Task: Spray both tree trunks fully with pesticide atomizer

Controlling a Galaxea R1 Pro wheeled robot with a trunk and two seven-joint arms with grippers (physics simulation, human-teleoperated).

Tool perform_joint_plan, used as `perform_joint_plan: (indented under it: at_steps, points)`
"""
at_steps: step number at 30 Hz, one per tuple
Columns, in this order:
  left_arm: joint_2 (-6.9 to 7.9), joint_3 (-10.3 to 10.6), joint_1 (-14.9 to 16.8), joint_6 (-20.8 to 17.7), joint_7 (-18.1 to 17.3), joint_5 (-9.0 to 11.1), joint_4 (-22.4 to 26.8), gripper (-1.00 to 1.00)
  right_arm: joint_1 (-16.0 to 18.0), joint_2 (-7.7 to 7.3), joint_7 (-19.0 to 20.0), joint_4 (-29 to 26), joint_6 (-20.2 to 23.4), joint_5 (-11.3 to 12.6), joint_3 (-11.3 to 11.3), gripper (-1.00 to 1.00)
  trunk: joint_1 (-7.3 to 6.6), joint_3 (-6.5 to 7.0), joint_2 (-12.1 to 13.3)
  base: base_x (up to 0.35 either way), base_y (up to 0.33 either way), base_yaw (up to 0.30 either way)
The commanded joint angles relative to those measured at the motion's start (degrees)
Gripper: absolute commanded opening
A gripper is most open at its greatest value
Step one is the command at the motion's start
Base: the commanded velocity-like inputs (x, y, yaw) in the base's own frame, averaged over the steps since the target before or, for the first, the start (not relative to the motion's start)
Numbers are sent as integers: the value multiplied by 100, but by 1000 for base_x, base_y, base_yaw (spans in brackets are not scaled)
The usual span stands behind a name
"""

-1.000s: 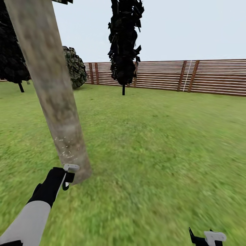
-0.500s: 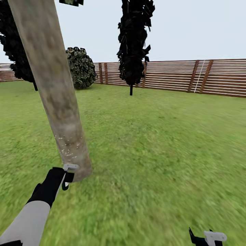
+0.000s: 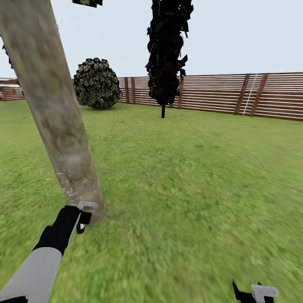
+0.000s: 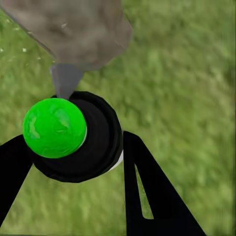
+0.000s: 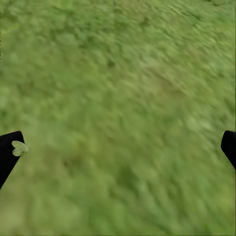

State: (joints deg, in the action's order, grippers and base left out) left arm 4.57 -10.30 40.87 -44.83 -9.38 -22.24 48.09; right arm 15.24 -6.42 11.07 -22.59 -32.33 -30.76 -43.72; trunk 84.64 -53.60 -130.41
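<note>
So the whole head view has slid a bit since a moment ago, which is the camera turning, not the yard: the round bush [image 3: 97, 83] now sits clear of the tree trunk [image 3: 59, 126] instead of peeking out behind it, and the arms are parked in the same spots. The trunk is a thick smooth column of mottled grey-beige bark, leaning across the left of the head view, with a light dusting of tiny white pesticide [image 3: 67, 190] specks low down near its base. The left gripper [image 3: 83, 217] hangs just beside that base, and in the left wrist view its black fingers [image 4: 147, 191] are pinching the pesticide atomizer [image 4: 78, 137], a round black body with a glossy bright green ball cap and a grey cone nozzle aimed right at the bark. The right gripper [image 3: 254, 292] sits low at the bottom edge over the floor [image 3: 189, 189], which is blurry mottled green grass, and in the right wrist view its fingers [image 5: 10, 155] are spread wide with nothing between them. Further back there's a narrow, very dark columnar tree [image 3: 166, 54] with ragged blocky foliage, and a brown horizontal-slat wooden fence [image 3: 219, 94] running along the lawn under a pale flat sky.
</note>
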Motion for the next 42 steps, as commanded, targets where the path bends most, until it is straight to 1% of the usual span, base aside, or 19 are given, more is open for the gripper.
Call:
perform_joint_plan:
  at_steps: [1,2,3,5,7,8,11,14,16,17,21,22,24,27,34,38,42]
  points:
    - [0,-16,0,0,-2,-1,11,-100,-1,0,0,0,1,0,1,100,0,0,0,71,-268,260]
    - [0,-102,0,3,-2,2,24,-100,-2,0,0,0,2,0,2,100,0,0,0,36,-270,268]
    - [0,-259,0,8,-2,6,36,-100,-2,0,0,0,3,0,3,100,0,0,0,19,-271,273]
    - [-5,-482,0,14,-4,12,45,-100,-2,0,0,0,0,0,1,100,0,0,0,10,-272,275]
    - [-20,-651,7,17,-4,17,55,-100,-3,4,0,0,-1,0,3,100,0,0,0,3,-273,277]
    - [-28,-678,13,17,-3,18,54,-100,-3,3,0,0,0,0,3,100,0,0,0,1,-196,277]
    - [-44,-670,29,18,-2,20,52,-100,-1,3,0,0,2,0,3,100,0,0,0,0,-62,277]
    - [-148,-638,98,11,1,10,55,-100,-1,7,0,0,3,0,3,100,0,0,0,0,-9,269]
    - [-220,-610,255,-18,23,4,69,-100,-1,7,0,0,2,0,3,100,0,0,0,0,-2,193]
    - [-241,-603,410,-38,47,-12,73,-100,-1,5,0,0,0,0,3,100,0,0,0,0,-1,83]
    - [-268,-590,733,-72,81,-28,77,-100,-2,4,0,0,1,0,3,100,0,0,0,0,0,27]
    - [-271,-589,862,-111,84,-21,79,-100,-1,3,0,0,3,0,3,100,0,0,0,0,0,5]
    - [-273,-580,961,-253,80,-18,93,-100,-1,1,0,0,1,0,3,100,0,0,0,0,0,2]
    - [-258,-488,977,-438,77,-33,103,-100,-3,0,0,0,-1,0,0,100,0,0,0,0,0,0]
    - [-245,-438,929,-435,85,-46,96,-100,-3,0,0,0,1,0,-4,100,0,0,0,163,-107,0]
    - [-206,-437,931,-423,90,-56,95,-100,-2,0,0,0,2,0,1,100,0,0,0,239,-166,6]
    - [-206,-438,928,-422,157,-62,95,-100,-2,6,0,0,1,0,3,100,0,0,0,209,-201,206]
